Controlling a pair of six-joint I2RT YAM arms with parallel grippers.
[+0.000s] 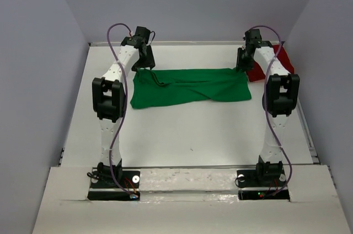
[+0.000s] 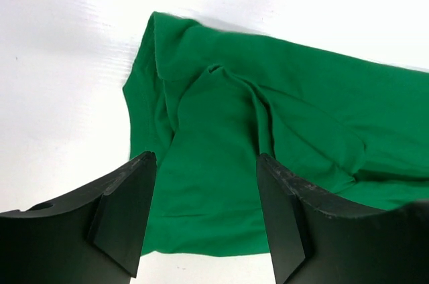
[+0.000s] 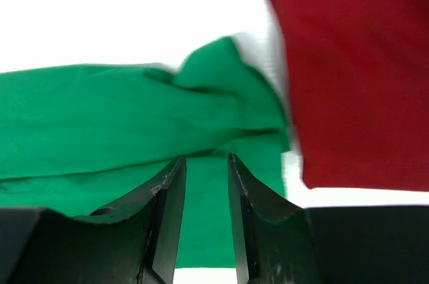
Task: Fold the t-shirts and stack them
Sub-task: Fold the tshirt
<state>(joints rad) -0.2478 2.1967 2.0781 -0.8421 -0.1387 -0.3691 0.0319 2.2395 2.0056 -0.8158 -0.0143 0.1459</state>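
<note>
Top external: green t-shirt (image 1: 190, 86) beside red t-shirt (image 1: 256, 73).

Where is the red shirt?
In the top view the red shirt lies at the far right of the table, partly behind the right arm, just beside the green shirt.

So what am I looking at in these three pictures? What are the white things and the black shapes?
Those white things are two robot arms, the left arm and the right arm, bolted at the near edge of a white table. The wide picture comes from a camera above and behind them. The other two come from a camera on each wrist, so the black shapes are each arm's own jaws. A green t-shirt lies spread on the table, a dark red t-shirt beside its right end. The left jaws stand wide apart over the green shirt; the right jaws are slightly parted. Neither seems to hold anything.
</note>
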